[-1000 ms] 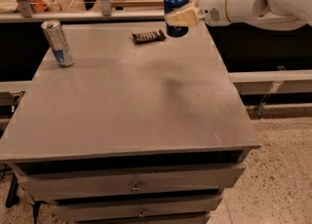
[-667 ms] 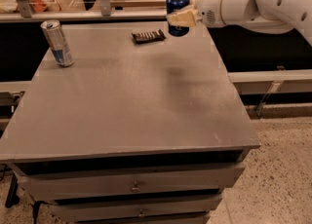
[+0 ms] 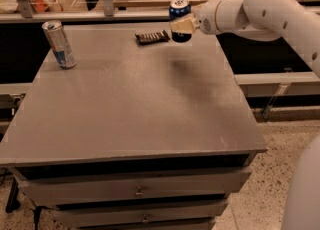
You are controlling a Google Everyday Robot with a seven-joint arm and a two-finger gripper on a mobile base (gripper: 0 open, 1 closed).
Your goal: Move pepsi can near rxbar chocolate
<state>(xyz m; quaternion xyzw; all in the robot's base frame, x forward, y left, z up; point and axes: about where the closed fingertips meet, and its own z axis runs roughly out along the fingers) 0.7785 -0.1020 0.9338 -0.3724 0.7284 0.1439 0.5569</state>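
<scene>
Tan-fingered gripper (image 3: pixel 180 25) at the grey table's (image 3: pixel 150 109) far edge, clamped round the dark blue soda can (image 3: pixel 179 9), just beside the flat dark wrapped bar (image 3: pixel 152 37).

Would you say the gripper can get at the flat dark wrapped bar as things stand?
Probably not: the gripper, beside the flat dark wrapped bar, is shut on the dark blue soda can; otherwise the way looks free.

The grey table (image 3: pixel 135 114) carries 1 slim silver-and-blue can (image 3: pixel 59 44) upright at its far left and the rxbar chocolate (image 3: pixel 152 37) lying flat near the far edge, just beside the pepsi can (image 3: pixel 179 9) clasped by the gripper (image 3: pixel 181 25).
</scene>
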